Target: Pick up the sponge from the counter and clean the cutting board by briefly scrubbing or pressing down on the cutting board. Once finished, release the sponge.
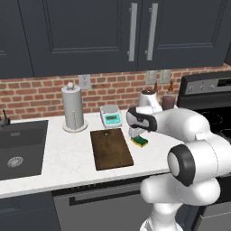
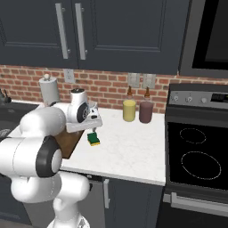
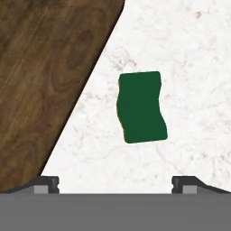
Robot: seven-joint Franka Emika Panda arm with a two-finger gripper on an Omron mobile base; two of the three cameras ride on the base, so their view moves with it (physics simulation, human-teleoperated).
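White marble counter (image 3: 189, 58) is seen under the gripper (image 3: 115, 182), whose fingertips (image 3: 47, 182) are spread wide, nothing held. Sponge (image 3: 140, 107) is laid green side up on the counter just beside the cutting board (image 3: 40, 76), not touching it. Gripper is hung above the sponge.

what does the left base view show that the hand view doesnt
Left base view alone: the sink, paper towel roll, kitchen scale, upper cabinets and the brick wall.

Hand view alone: the two fingertips set wide apart, and the sponge's wavy green top seen from straight above.

Both: the sponge lying on the counter beside the cutting board, not touching it.
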